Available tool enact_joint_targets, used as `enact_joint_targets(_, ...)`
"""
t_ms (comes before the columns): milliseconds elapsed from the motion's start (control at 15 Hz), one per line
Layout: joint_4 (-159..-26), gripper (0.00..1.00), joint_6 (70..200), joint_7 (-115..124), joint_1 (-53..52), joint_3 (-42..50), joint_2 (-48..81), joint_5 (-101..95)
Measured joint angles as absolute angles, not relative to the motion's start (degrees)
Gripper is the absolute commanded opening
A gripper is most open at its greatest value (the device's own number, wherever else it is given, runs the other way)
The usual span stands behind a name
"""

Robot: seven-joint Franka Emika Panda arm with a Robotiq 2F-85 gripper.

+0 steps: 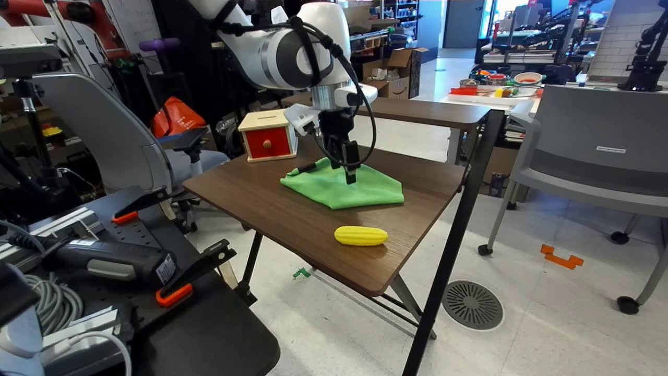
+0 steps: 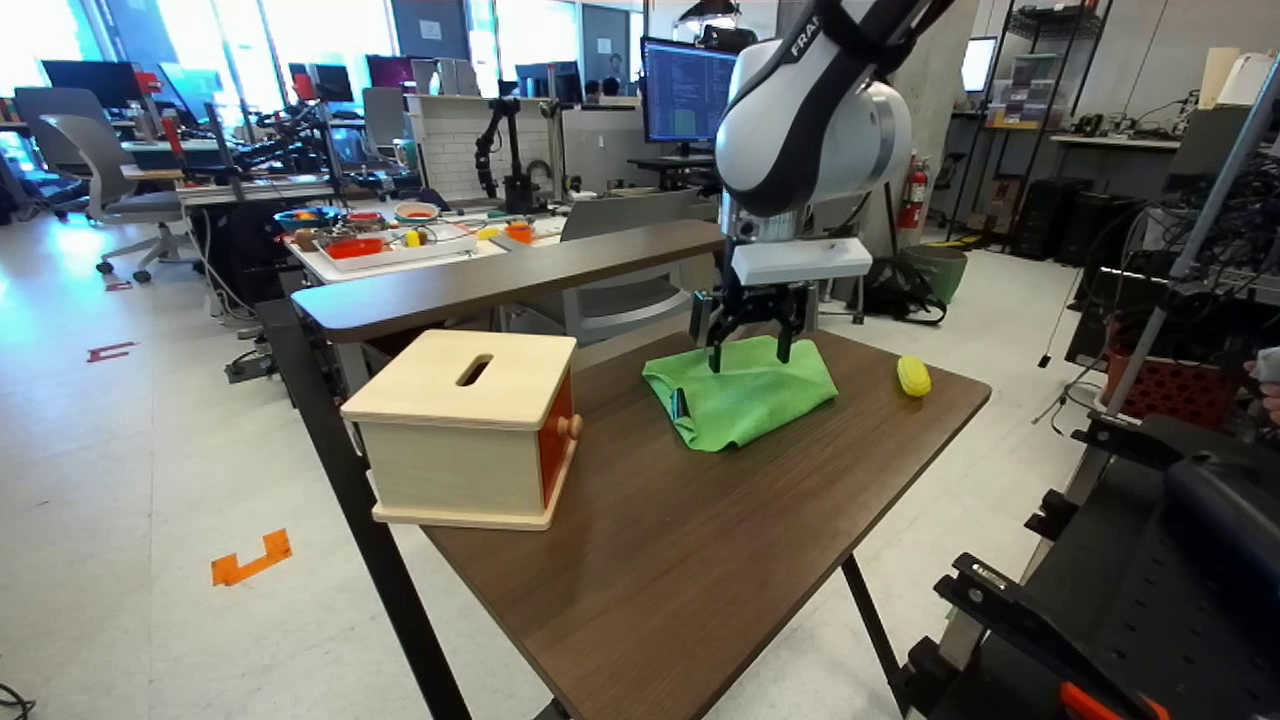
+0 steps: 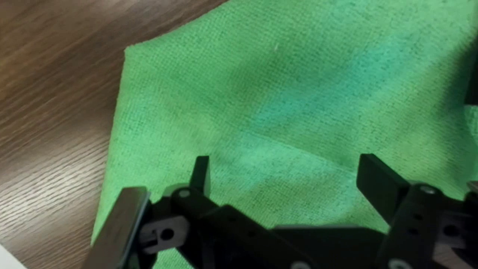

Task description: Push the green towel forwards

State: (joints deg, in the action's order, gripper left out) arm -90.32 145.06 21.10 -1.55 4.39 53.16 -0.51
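The green towel (image 1: 360, 193) lies slightly rumpled on the brown table (image 1: 271, 201). It also shows in an exterior view (image 2: 760, 405) and fills most of the wrist view (image 3: 261, 93). My gripper (image 1: 343, 172) is over the towel, pointing down. It also shows in an exterior view (image 2: 749, 357). In the wrist view the fingers (image 3: 283, 158) stand wide apart with only towel surface below them, nothing held. I cannot tell whether the fingertips touch the cloth. A small dark object (image 2: 679, 403) lies at the towel's edge, also visible in an exterior view (image 1: 307, 168).
A yellow ridged banana-like object (image 1: 360, 235) lies near a table end, also in an exterior view (image 2: 913, 376). A wooden box (image 2: 460, 430) with a red drawer front (image 1: 267, 143) stands at the other end. A raised brown shelf (image 2: 520, 270) runs along one side.
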Motion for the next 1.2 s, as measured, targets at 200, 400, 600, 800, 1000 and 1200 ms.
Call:
enact_joint_targets(200, -90.37, 1.00, 145.06, 21.87, -2.69, 4.39, 54.48, -0.49)
enact_joint_targets(400, -91.48, 1.00, 145.12, 22.01, -3.88, 4.39, 54.58, -0.49)
enact_joint_targets(600, -93.57, 1.00, 145.45, 22.30, -5.12, 4.44, 53.67, -0.49)
enact_joint_targets(800, -97.74, 1.00, 146.86, 22.95, -6.64, 4.50, 51.63, -0.49)
enact_joint_targets(1000, -103.88, 1.00, 149.56, 23.83, -8.61, 4.71, 48.77, -0.50)
enact_joint_targets(1200, -110.81, 1.00, 152.41, 24.72, -11.19, 5.08, 45.62, -0.52)
